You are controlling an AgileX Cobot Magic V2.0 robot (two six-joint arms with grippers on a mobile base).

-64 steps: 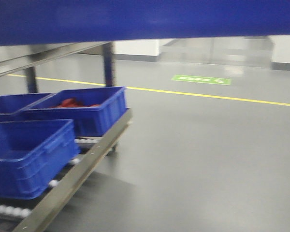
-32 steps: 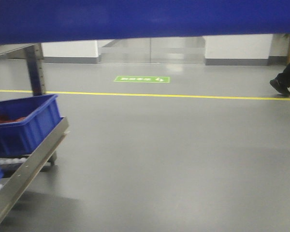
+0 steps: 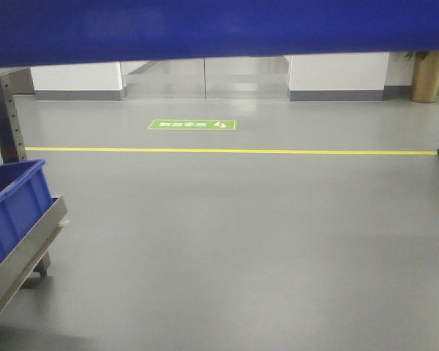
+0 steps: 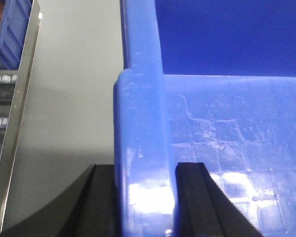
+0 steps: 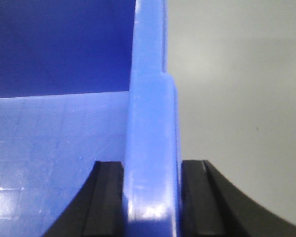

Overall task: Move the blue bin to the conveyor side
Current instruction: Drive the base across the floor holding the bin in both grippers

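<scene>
Currently the bin point(image 3: 219, 29) is held raised near the rack point(image 3: 22, 241), its walls clamped in the left gripper point(image 4: 144, 195) and right gripper point(image 5: 152, 190); if swung hard, a wall could be lost.

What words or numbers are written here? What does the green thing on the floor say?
Green floor sign: white characters and what looks like an arrow, too small and blurred to read.
Blue bin: no words or numbers on the parts in view.
Smaller blue crate: no label showing.
Nothing else in these views carries writing.
</scene>
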